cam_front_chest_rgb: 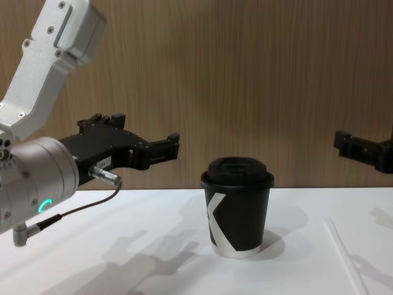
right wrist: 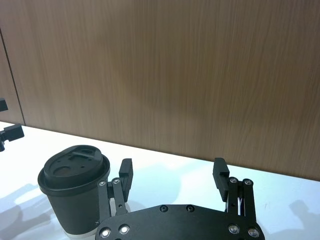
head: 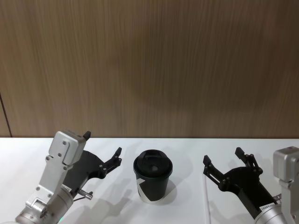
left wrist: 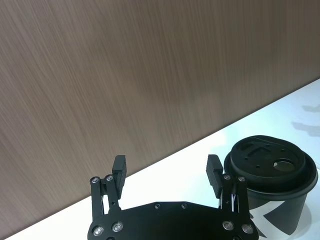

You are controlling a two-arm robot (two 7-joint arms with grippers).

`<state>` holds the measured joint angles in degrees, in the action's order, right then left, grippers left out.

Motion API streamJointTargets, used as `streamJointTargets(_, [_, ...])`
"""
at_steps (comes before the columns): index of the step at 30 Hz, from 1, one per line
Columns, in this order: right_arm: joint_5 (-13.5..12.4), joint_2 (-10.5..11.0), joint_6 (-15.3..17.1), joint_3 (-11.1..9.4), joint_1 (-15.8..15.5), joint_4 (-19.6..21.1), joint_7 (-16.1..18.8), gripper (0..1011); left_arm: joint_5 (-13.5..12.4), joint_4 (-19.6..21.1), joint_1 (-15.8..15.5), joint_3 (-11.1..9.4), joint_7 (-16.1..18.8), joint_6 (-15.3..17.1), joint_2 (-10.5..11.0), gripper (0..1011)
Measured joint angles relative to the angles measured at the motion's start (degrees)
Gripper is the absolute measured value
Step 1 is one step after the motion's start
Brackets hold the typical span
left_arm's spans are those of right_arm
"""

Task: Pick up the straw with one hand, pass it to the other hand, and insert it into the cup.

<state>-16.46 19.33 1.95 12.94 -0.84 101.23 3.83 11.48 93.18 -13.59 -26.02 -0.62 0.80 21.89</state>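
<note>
Head view, lower right: found the straw [head: 206, 200] lying flat on the white table [head: 23, 154], untouched, long axis running almost straight up and down the frame. Located the cup [head: 153, 175] upright at lower centre, lid on, clearly apart from the straw and to its left. Noted the right gripper [head: 223, 156] just above and slightly right of the straw's upper end, raised off the table, jaws spread wide, holding nothing. Noted the left gripper [head: 103, 143] at lower left, on the far side of the cup from the straw, likewise spread wide and empty. Confirmed both openings in the wrist views: left gripper [left wrist: 166, 162] and right gripper [right wrist: 172, 165], nothing between the fingers. Confirmed in the chest view the straw [cam_front_chest_rgb: 347, 258] at lower right, flat on the table, slanting toward the bottom edge. Judged the right arm much the nearer for the pick-up. Judged that the jaws should descend astride the straw and close across it, side to side in the frame, not along its length. Rated the task as not yet begun.
</note>
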Motion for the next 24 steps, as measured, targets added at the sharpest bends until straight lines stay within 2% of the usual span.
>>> streamJointTargets(24, [0.0,0.0,0.0,0.0,0.0,0.0,0.0,1001,0.0,0.0,0.0,0.0,0.0,0.0,0.0,1003])
